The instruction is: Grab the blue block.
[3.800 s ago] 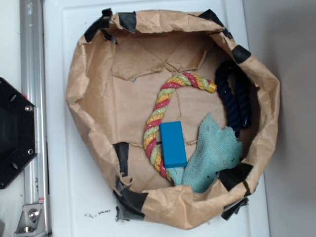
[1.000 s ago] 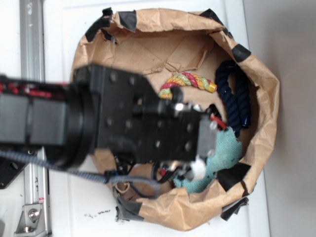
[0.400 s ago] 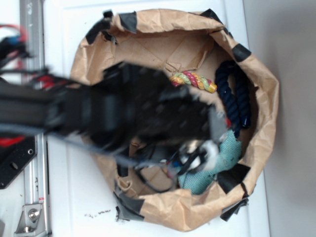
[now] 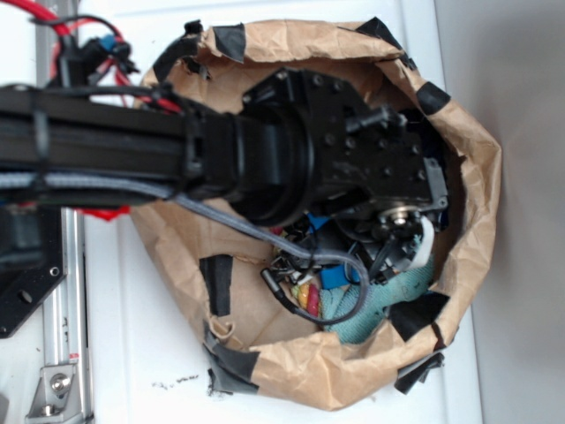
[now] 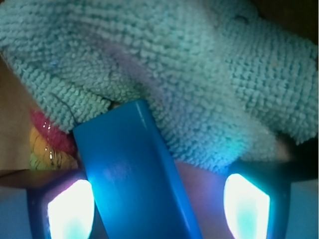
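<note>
Fingertips (image 5: 70, 206) frame our wrist view low on both sides, each glowing pale, and we see them standing apart with the blue block (image 5: 134, 174) between them. The block runs from the bottom edge up toward the middle, tilted to the left, and lies closer to the left fingertip than to the right one; whether either pad touches it we cannot tell. Our gripper (image 5: 158, 206) is spread wide, not closed on anything.

Just beyond the block's far end we see the teal cloth (image 5: 199, 74), its looped pile filling most of the upper frame and reaching right up to the block's top corner. To the left of the block a bit of the striped rope (image 5: 45, 142) shows in pink and yellow, tucked under the cloth's edge.

From the exterior view our black arm (image 4: 265, 159) reaches in from the left and covers part of the brown paper bag (image 4: 477, 177). Only a small patch of the block (image 4: 334, 276) shows beneath the arm, beside the cloth (image 4: 388, 296). The bag sits on a white surface (image 4: 132, 353).
</note>
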Controlling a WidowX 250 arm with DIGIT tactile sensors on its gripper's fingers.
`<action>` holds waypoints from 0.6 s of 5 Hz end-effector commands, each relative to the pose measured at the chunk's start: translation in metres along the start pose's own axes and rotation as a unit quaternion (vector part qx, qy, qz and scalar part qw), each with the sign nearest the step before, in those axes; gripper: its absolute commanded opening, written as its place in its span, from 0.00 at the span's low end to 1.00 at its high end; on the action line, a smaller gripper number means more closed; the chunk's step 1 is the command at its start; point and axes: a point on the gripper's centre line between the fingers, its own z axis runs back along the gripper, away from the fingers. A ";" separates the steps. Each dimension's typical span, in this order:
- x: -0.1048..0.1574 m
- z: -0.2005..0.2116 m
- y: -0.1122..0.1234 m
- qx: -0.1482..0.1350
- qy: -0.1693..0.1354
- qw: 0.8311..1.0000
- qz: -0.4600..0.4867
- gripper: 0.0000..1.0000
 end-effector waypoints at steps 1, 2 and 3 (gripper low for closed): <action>0.006 -0.025 -0.033 -0.038 0.013 0.999 -0.017 1.00; 0.005 -0.036 -0.062 -0.059 0.052 0.996 -0.044 1.00; 0.004 -0.040 -0.074 -0.086 0.063 0.993 -0.059 1.00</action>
